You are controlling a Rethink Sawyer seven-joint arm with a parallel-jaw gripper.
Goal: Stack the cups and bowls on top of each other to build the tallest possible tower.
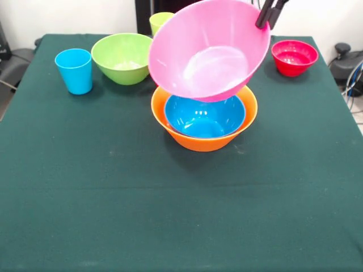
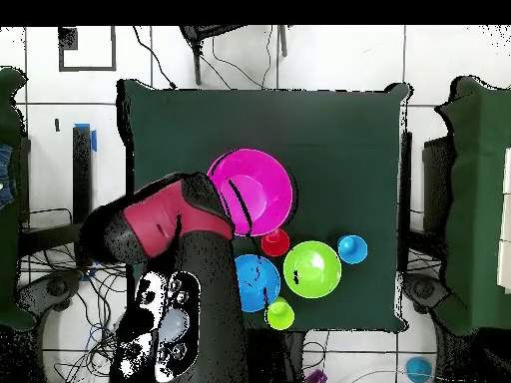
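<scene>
My gripper (image 1: 266, 16) is shut on the upper right rim of the large pink bowl (image 1: 207, 51), which hangs steeply tilted with its opening toward the camera. Right under it stands the tower: the big orange bowl (image 1: 195, 139) with a blue bowl (image 1: 204, 116) nested inside. The pink bowl's bottom edge overlaps the orange bowl's far rim; I cannot tell whether they touch. In the overhead view the gripper (image 2: 233, 197) sits on the pink bowl (image 2: 261, 190), which hides the orange one.
A light blue cup (image 1: 75, 69) and a lime green bowl (image 1: 122, 58) stand at the back left, with a lime green cup (image 1: 159, 21) behind. A small red bowl (image 1: 294, 56) sits at the back right. Overhead, a small red cup (image 2: 275, 241) and another blue bowl (image 2: 259, 281) lie beside the arm.
</scene>
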